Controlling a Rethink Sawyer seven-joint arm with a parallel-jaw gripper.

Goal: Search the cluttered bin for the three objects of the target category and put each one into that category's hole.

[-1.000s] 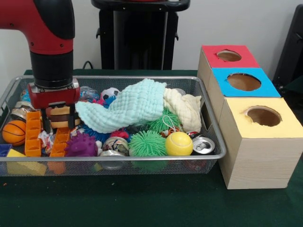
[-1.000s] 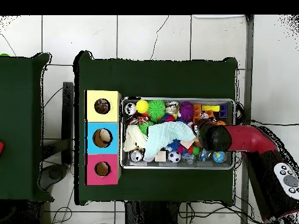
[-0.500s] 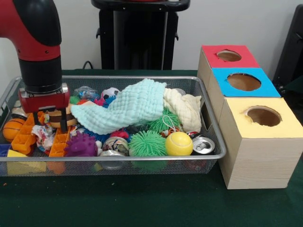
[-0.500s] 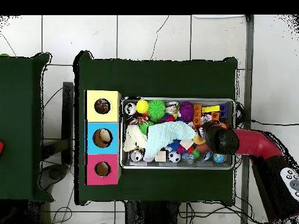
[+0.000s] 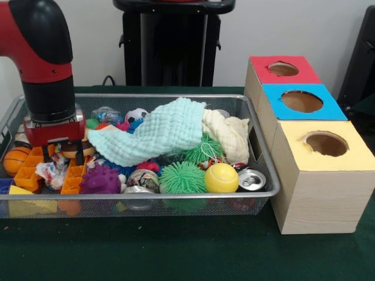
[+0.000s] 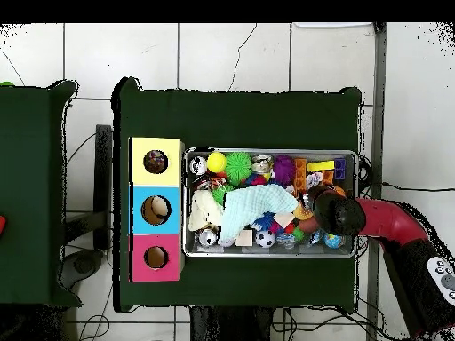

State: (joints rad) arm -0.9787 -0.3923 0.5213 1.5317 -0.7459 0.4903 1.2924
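My gripper (image 5: 62,154) is down in the left end of the wire mesh bin (image 5: 146,196), open, its fingers (image 5: 45,153) straddling clutter. A brown and orange burger-like toy (image 5: 75,150) lies at the right finger; whether it is touched I cannot tell. A mint cloth (image 5: 158,132) drapes over the middle of the bin, with a cream cloth (image 5: 228,134) beside it. To the right stand the red box (image 5: 284,69), blue box (image 5: 302,100) and yellow box (image 5: 325,143), each with a round hole on top. From above, the arm's wrist (image 6: 331,207) hides the gripper.
Around the gripper lie orange blocks (image 5: 29,172), a basketball (image 5: 14,161), a crumpled wrapper (image 5: 50,171) and a purple spiky ball (image 5: 101,180). Along the front are a green spiky ball (image 5: 183,177), a yellow ball (image 5: 221,177) and cans (image 5: 252,180). The blue box's hole (image 6: 155,210) holds something pale.
The arm moved left along the bin and dropped a little. The orange blocks by it tipped and shifted, and the mint cloth's left end was drawn slightly left.
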